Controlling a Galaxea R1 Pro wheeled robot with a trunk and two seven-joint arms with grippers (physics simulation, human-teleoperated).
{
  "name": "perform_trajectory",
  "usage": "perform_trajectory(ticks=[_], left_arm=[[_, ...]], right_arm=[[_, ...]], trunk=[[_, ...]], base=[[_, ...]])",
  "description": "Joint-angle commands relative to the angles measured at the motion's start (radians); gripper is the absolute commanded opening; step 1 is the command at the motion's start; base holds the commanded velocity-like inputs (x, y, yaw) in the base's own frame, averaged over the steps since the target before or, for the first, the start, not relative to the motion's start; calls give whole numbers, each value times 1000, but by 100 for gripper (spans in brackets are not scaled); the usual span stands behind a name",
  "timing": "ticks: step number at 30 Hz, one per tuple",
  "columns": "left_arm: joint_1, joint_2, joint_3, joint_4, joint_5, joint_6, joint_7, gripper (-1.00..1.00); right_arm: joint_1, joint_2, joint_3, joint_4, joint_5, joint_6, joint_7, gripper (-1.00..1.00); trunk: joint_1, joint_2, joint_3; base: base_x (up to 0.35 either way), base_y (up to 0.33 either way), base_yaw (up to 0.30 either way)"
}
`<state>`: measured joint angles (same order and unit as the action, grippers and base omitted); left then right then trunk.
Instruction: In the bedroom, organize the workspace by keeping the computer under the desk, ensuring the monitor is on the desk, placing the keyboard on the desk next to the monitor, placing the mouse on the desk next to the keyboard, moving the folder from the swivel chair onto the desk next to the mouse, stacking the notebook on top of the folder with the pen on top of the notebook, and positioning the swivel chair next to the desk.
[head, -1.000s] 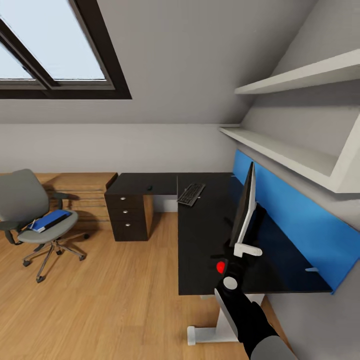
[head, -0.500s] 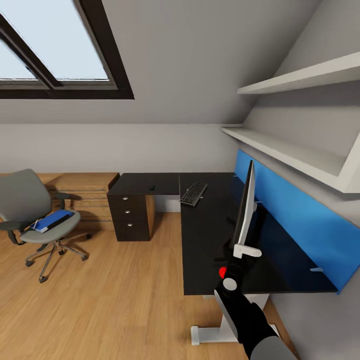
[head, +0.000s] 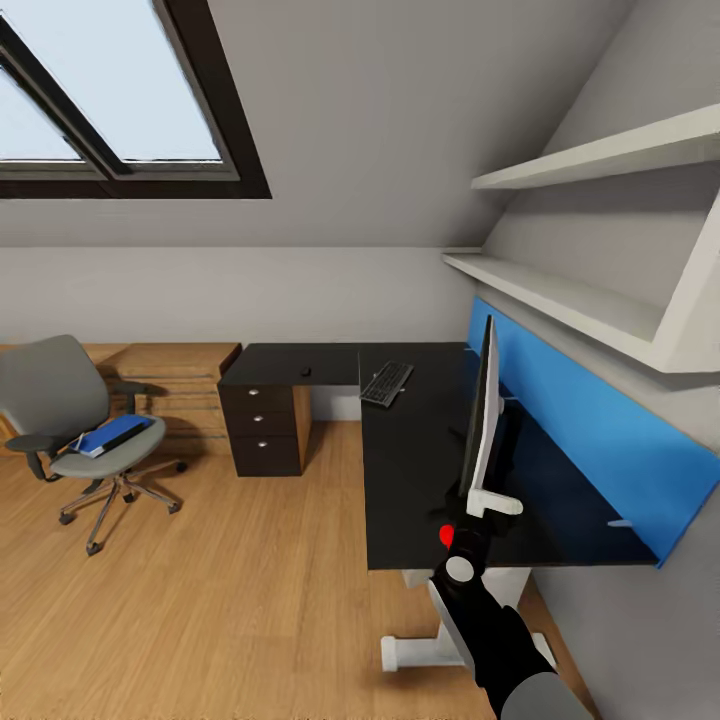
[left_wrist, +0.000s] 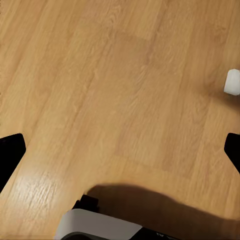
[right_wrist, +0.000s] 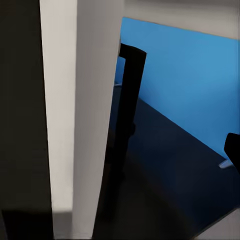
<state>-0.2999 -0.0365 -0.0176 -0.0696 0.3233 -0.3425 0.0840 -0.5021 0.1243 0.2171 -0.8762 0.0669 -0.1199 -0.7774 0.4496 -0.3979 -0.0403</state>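
Note:
The black L-shaped desk (head: 410, 480) runs along the right wall. On it the monitor (head: 484, 415) stands edge-on to me, its white back (right_wrist: 80, 115) close in the right wrist view. My right gripper (head: 482, 508) is at the monitor's near end, open, with one black fingertip (right_wrist: 233, 150) well clear of the screen. Farther back on the desk lie the keyboard (head: 387, 383) and a small dark mouse (head: 305, 371). The grey swivel chair (head: 60, 400) stands at the left with the blue folder (head: 112, 436) on its seat. My left gripper (left_wrist: 120, 150) hangs open over bare floor. Computer, notebook and pen are out of view.
A blue panel (head: 580, 430) backs the desk under two white wall shelves (head: 570, 300). A black drawer unit (head: 262, 425) stands under the desk's far wing, with light wooden cabinets (head: 170, 385) beside it. The desk's white foot (head: 420, 652) rests on the wooden floor (head: 230, 600).
The whole view has shifted, and the desk's front edge sits a little farther off. The monitor's near end stayed at my right gripper, and its far end stands a bit farther from the blue panel.

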Motion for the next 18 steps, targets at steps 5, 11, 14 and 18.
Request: perform_trajectory(ticks=[5, 11, 14, 18], left_arm=[[-1, 0, -2, 1, 2, -3, 3, 100], [-1, 0, -2, 1, 2, -3, 3, 100], [-1, 0, -2, 1, 2, -3, 3, 100], [-1, 1, -2, 1, 2, -3, 4, 100]], right_arm=[[-1, 0, 1, 1, 2, -2, -5, 100], [-1, 0, 1, 2, 2, -1, -5, 100], [-1, 0, 1, 3, 2, -2, -5, 100], [-1, 0, 1, 7, 2, -2, -5, 100]], trunk=[[0, -2, -2], [0, -2, -2], [0, -2, -2], [0, -2, -2]], base=[[-33, 0, 0], [-28, -3, 0], [-168, -75, 0], [-78, -46, 0]])
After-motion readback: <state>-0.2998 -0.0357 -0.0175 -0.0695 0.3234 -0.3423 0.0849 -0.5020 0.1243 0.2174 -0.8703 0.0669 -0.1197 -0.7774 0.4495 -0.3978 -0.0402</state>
